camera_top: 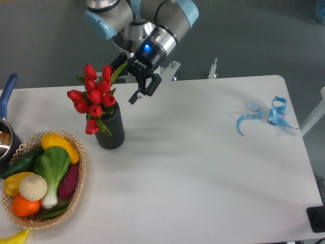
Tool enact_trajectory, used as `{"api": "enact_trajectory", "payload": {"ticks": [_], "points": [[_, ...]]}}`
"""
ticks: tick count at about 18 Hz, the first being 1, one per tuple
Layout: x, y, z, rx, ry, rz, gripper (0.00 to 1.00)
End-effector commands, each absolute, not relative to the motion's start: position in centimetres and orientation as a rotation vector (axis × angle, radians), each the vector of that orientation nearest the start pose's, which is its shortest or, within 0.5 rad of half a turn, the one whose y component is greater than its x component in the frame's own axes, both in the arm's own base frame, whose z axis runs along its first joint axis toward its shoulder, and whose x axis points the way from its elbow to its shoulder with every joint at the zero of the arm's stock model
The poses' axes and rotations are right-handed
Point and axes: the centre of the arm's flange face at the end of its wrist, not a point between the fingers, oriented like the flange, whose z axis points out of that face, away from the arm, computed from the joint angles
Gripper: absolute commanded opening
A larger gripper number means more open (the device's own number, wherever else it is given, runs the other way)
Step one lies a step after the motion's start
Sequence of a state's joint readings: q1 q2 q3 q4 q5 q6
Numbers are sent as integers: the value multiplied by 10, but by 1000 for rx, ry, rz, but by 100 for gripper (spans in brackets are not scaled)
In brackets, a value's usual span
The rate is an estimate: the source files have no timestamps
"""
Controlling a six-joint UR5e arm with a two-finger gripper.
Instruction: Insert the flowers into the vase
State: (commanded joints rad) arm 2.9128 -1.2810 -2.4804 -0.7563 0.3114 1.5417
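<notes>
The flowers [94, 96], a bunch of red tulip buds with green stems and leaves, stand in the vase [111, 130], a matte black cylinder upright on the white table's left half. The buds spread above and to the left of the vase's mouth, and one hangs down along its left side. My gripper [133, 85] is just right of and above the bunch, at the table's far edge. Its dark fingers [143, 90] are spread apart with nothing between them. It does not touch the flowers or the vase.
A wicker basket [76, 190] with vegetables sits at the front left, close to the vase. A pot with a blue handle [6, 91] is at the left edge. A blue ribbon [269, 116] lies at the right. A dark object [317, 218] is at the bottom right corner.
</notes>
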Motion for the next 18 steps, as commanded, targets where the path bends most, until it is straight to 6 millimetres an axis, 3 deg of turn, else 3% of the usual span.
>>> {"api": "enact_trajectory", "payload": {"ticks": [8,12,16,18], "points": [[-308,253,360,-2190,280,272,100],[-348,221,377,-2341,212,409,100],[-395,217,383,-2507,203,437,100],[-414,231,379,-2580,243,424,100]]}}
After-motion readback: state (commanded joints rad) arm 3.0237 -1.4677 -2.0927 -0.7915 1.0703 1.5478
